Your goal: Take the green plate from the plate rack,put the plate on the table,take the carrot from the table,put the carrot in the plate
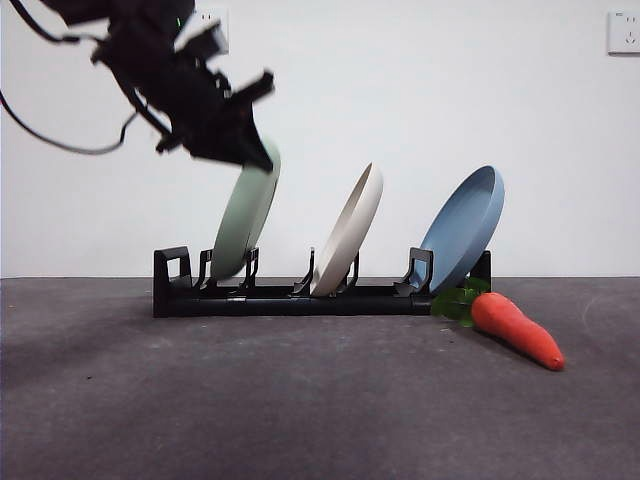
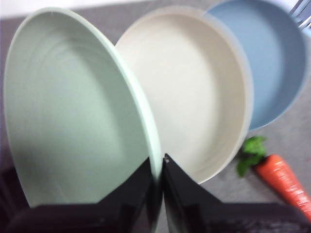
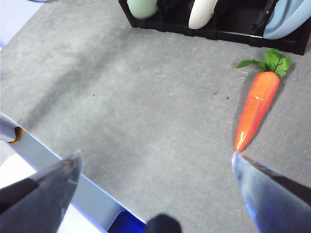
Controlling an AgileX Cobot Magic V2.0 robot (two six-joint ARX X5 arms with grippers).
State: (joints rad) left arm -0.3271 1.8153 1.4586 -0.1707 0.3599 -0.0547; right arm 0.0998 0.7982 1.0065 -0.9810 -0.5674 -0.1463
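The green plate [image 1: 243,222] leans in the leftmost slot of the black plate rack [image 1: 290,298], beside a cream plate [image 1: 350,232] and a blue plate [image 1: 465,225]. My left gripper [image 1: 252,152] is at the green plate's top rim. In the left wrist view its jaws are closed on that rim [image 2: 154,165], one jaw on each side of the green plate [image 2: 73,111]. The carrot [image 1: 515,328] lies on the table [image 1: 300,400] just right of the rack. My right gripper [image 3: 155,165] is open and empty above the table, with the carrot [image 3: 255,109] ahead of it.
The cream plate [image 2: 194,92] and blue plate [image 2: 272,58] stand to the right of the green one. A wall outlet [image 1: 623,32] is on the white back wall. The table's near edge [image 3: 58,165] shows in the right wrist view.
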